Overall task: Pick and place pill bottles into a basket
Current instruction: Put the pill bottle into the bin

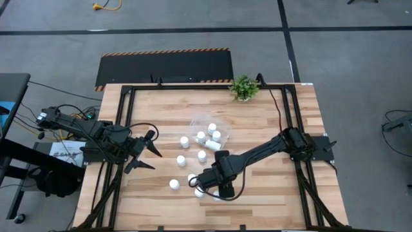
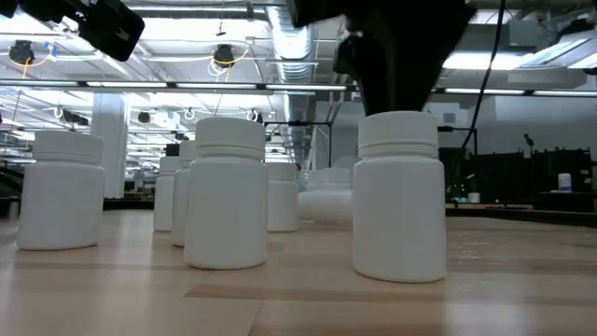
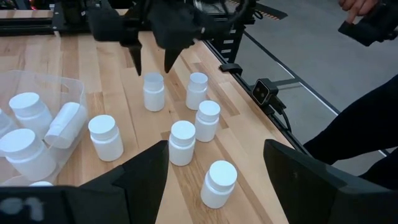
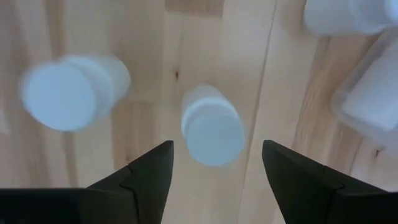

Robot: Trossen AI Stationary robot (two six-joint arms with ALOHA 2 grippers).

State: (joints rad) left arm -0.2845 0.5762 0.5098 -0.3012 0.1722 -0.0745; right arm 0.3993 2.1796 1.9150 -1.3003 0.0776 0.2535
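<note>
- The right end effector (image 4: 214,163) hangs above the table with its fingers spread apart and nothing between them, pointing down at an upright pill bottle (image 4: 212,127) that stands free on the wood just below.
- In the high view this right end effector (image 1: 195,183) sits over the near cluster of bottles, its dark arm reaching in from the table's right side.
- Another bottle (image 4: 71,92) stands close beside the first one, not touching it.
- The basket (image 1: 207,128), a clear tub, lies near the middle of the table (image 1: 270,200) and holds several bottles; one lies on its side.
- More bottles stand loose on the wood between the basket and the near edge.
- The left end effector (image 1: 145,151) waits at the left side, fingers spread wide, holding nothing.
- A small green plant (image 1: 243,87) stands at the far edge.
</note>
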